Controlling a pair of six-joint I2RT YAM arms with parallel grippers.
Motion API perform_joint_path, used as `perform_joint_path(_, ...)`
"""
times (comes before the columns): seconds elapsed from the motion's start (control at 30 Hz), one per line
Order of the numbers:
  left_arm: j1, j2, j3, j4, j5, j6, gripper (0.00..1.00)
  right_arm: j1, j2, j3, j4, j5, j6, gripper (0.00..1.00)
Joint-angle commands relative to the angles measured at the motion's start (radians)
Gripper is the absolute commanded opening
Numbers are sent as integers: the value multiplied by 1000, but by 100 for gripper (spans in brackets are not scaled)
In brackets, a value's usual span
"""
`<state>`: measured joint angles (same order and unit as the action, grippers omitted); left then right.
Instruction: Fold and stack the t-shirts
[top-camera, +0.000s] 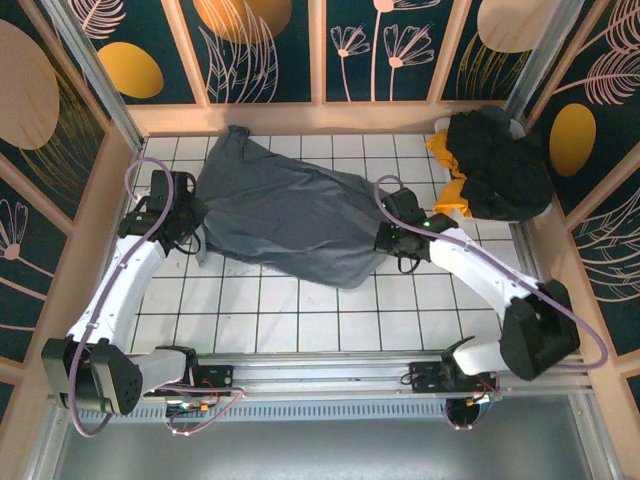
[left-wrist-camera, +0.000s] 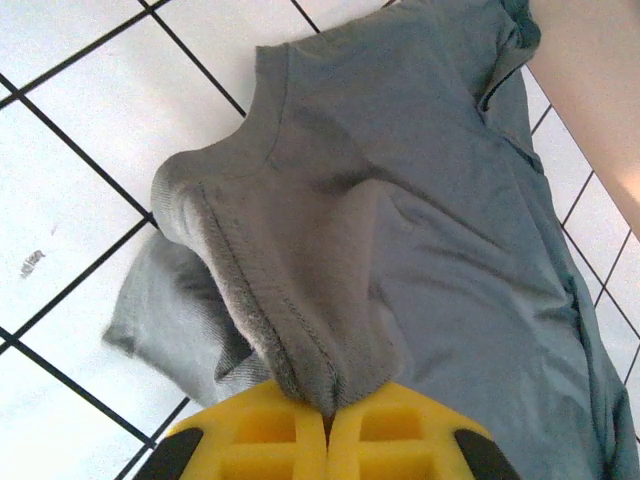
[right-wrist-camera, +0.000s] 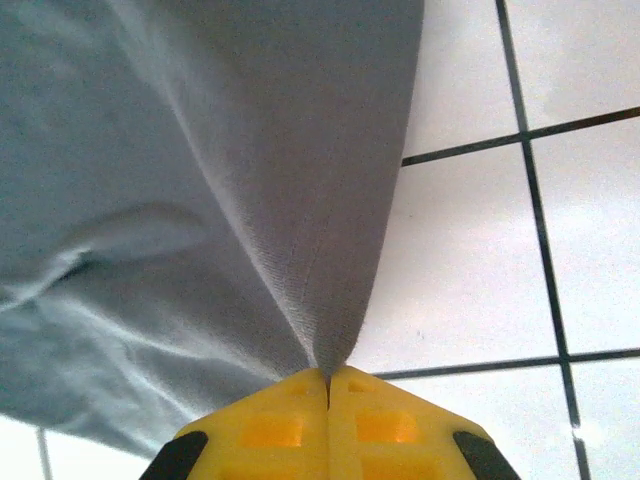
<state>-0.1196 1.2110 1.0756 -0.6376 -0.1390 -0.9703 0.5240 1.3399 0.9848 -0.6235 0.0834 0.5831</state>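
Grey shirt (top-camera: 290, 215) on table (top-camera: 300, 320): left jaws and right jaws each clamped on its edge. I judge first fold starting; next, open the right jaws and close them again.

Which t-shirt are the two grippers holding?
The slate grey-blue t-shirt, spread across the tiled table, pinched by the left gripper and right gripper. The black t-shirt and yellow-orange t-shirt lie heaped in the far right corner, untouched.
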Motion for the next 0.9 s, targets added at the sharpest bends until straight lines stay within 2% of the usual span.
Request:
perform_joint_path(0.0,3,-15,42,-23,-28,23,0,2,-81,53,-174,19,6,0)
perform_joint_path(0.13,3,1,45,-20,-28,25,0,-14,-71,91,-233,-29,-3,0)
perform_joint_path(0.23,3,12,34,-8,-32,25,0,-32,5,98,-179,-45,-12,0)
perform_joint_path(0.37,4,27,17,-1,-63,47,0,-85,221,144,-53,-63,-22,0)
perform_joint_path(0.53,4,29,19,-4,-85,67,0,-93,472,258,20,-63,-12,0)
perform_joint_path(0.6,3,29,28,-9,-85,74,0,-94,495,270,10,-38,7,16)
perform_joint_path(0.63,4,29,33,-13,-85,77,0,-93,478,260,7,-10,21,28)
perform_joint_path(0.73,3,29,34,-16,-81,82,0,-86,335,166,10,91,67,51)
perform_joint_path(0.8,3,30,27,-14,-73,82,0,-65,225,79,-2,141,92,59)
perform_joint_path(0.87,3,33,23,-13,-64,78,0,-34,131,-13,-31,140,122,60)
